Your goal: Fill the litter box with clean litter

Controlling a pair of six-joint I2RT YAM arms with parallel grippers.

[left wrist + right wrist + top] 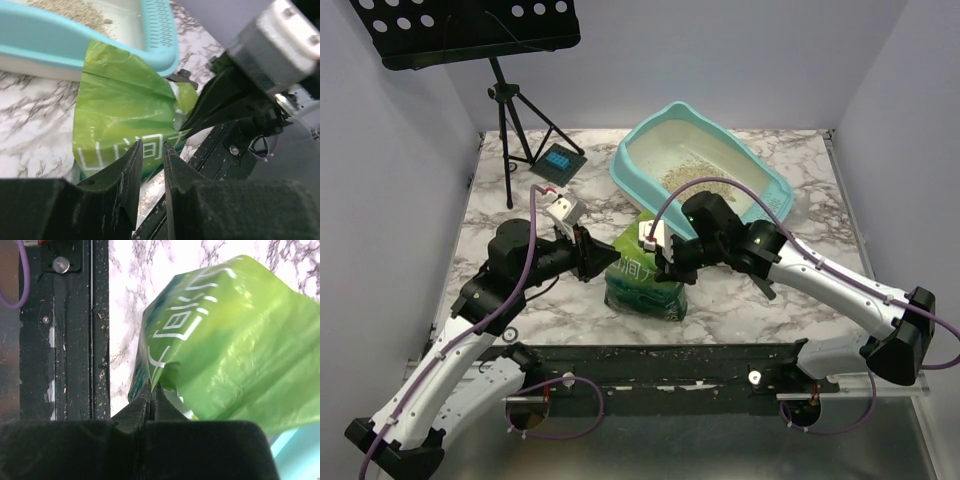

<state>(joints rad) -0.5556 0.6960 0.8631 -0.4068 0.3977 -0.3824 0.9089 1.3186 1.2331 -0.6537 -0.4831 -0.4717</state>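
Observation:
The turquoise litter box (650, 175) stands at the back middle of the marble table, with a thin pile of beige clean litter (705, 180) inside. In the left wrist view its rim (50, 45) and the litter (70, 10) show at the top. A green printed bag (645, 275) stands just in front of the box. My right gripper (665, 262) is shut on the bag's upper edge (235, 340), pinching a fold at its tips (151, 387). My left gripper (608, 262) is at the bag's left side, jaws a little apart (152, 146), with the bag (120, 110) just beyond the tips.
A black music stand (470, 30) on a tripod (515, 120) stands at the back left, with a small black and blue pad (558, 162) by its feet. A black rail (670, 365) dusted with granules runs along the near edge. White walls close in both sides.

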